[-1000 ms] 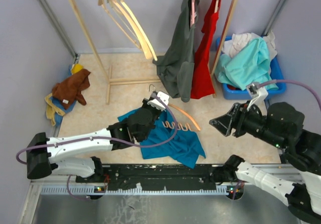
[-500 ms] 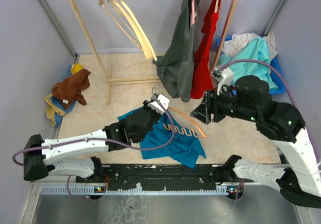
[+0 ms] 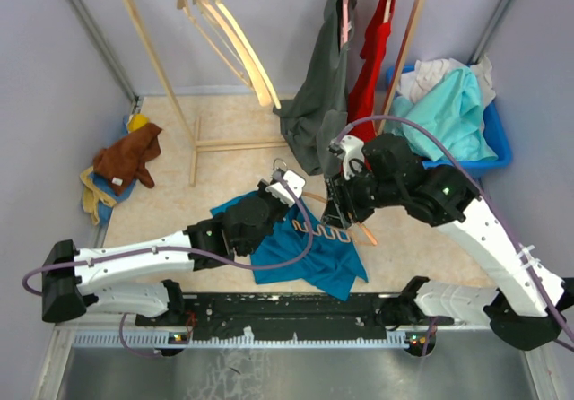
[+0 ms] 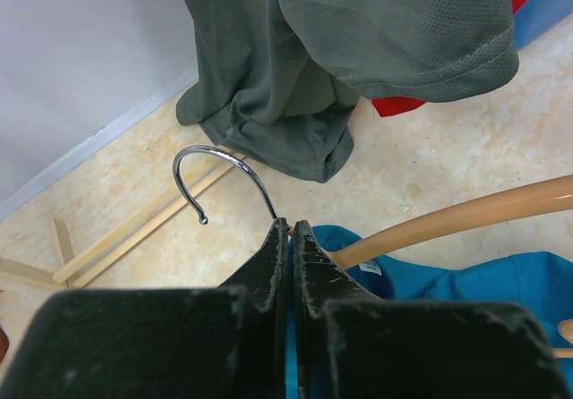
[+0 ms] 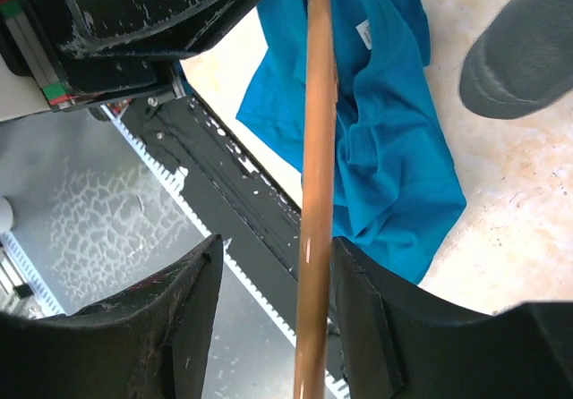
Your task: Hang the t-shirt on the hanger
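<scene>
Left fingers clamped on hanger neck below silver hook | right fingers apart astride its orange arm | t-shirt hanging partly on hanger | white neck tag unreadable

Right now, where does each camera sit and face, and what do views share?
Top external: above and behind the bases, facing down; left gripper, right gripper both show.
Left wrist: looks forward past its shut fingers at the hook of the hanger and hanging grey shirt.
Right wrist: looks down and back toward the base rail; hanger between its open fingers.
Shared: hanger and t-shirt, in all three.
</scene>
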`<act>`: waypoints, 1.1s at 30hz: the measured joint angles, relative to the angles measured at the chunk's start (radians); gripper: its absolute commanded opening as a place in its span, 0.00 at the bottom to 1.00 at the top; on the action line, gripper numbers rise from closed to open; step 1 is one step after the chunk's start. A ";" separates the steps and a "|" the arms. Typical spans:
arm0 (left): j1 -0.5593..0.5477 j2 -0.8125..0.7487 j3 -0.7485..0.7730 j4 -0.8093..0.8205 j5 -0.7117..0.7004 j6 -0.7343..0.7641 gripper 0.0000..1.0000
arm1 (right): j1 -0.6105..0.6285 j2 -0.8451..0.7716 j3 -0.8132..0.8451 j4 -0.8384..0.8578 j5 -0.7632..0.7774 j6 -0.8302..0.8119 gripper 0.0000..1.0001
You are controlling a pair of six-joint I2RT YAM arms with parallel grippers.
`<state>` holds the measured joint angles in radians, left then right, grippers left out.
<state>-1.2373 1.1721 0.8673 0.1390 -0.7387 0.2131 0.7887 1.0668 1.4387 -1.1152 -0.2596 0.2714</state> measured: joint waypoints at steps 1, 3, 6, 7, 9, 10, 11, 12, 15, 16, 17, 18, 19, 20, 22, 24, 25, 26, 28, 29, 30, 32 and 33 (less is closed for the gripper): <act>0.000 0.000 0.000 0.000 0.000 0.000 0.00 | 0.008 0.004 -0.008 -0.001 0.001 -0.004 0.51; -0.002 0.000 0.000 0.000 0.002 0.000 0.00 | 0.026 0.010 -0.021 0.000 0.005 -0.011 0.49; -0.002 0.000 -0.001 0.000 0.007 0.000 0.00 | 0.046 0.018 -0.026 0.002 0.011 -0.019 0.42; -0.002 0.000 -0.002 0.000 0.007 0.000 0.00 | 0.050 0.020 -0.027 0.006 0.016 -0.021 0.40; -0.002 0.000 -0.002 0.000 0.008 0.000 0.00 | 0.056 0.023 -0.034 0.016 0.026 -0.028 0.27; -0.002 0.000 -0.002 0.000 0.009 0.000 0.00 | 0.058 0.026 -0.039 0.021 0.034 -0.029 0.19; -0.002 0.000 -0.002 0.000 0.010 0.000 0.00 | 0.060 0.029 -0.041 0.024 0.038 -0.033 0.08; -0.002 0.000 -0.002 0.000 0.010 0.000 0.00 | 0.060 0.032 -0.047 0.032 0.048 -0.037 0.00; -0.003 -0.006 -0.003 -0.013 0.006 0.000 0.00 | 0.053 0.032 -0.074 0.042 0.108 -0.034 0.00; -0.003 -0.006 -0.003 -0.015 0.008 0.000 0.04 | 0.056 0.029 -0.090 0.062 0.116 -0.035 0.00; -0.003 -0.007 -0.003 -0.019 0.008 0.000 0.06 | 0.063 0.021 -0.104 0.076 0.120 -0.037 0.00; -0.003 -0.009 -0.003 -0.024 0.010 0.000 0.08 | 0.062 0.008 -0.126 0.095 0.119 -0.041 0.00; -0.003 -0.010 -0.003 -0.031 0.013 -0.003 0.10 | 0.063 -0.008 -0.147 0.112 0.119 -0.043 0.00; -0.003 -0.012 -0.003 -0.036 0.018 -0.004 0.12 | 0.063 -0.033 -0.178 0.132 0.120 -0.044 0.00; -0.003 -0.020 0.001 -0.055 0.029 -0.008 0.15 | 0.065 -0.089 -0.235 0.167 0.119 -0.044 0.00; -0.003 -0.032 0.006 -0.073 0.045 -0.012 0.17 | 0.067 -0.153 -0.295 0.208 0.118 -0.044 0.00; -0.004 -0.040 0.013 -0.085 0.055 -0.015 0.18 | 0.067 -0.194 -0.330 0.233 0.116 -0.043 0.00; -0.005 -0.046 0.023 -0.097 0.060 -0.017 0.18 | 0.067 -0.227 -0.354 0.247 0.116 -0.043 0.00; -0.005 -0.056 0.050 -0.126 0.065 -0.023 0.20 | 0.067 -0.298 -0.396 0.271 0.113 -0.041 0.00; -0.005 -0.061 0.064 -0.140 0.068 -0.027 0.21 | 0.067 -0.328 -0.411 0.280 0.111 -0.040 0.00; -0.004 -0.065 0.079 -0.150 0.071 -0.030 0.21 | 0.067 -0.361 -0.426 0.297 0.109 -0.039 0.00; -0.004 -0.071 0.111 -0.179 0.079 -0.036 0.22 | 0.067 -0.426 -0.466 0.344 0.105 -0.032 0.00; -0.004 -0.074 0.126 -0.192 0.082 -0.038 0.22 | 0.067 -0.460 -0.489 0.370 0.103 -0.026 0.00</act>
<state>-1.2411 1.0981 0.9932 -0.0525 -0.6563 0.1749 0.8558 0.6067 0.9501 -0.7456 -0.1566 0.2451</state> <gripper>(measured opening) 0.213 0.121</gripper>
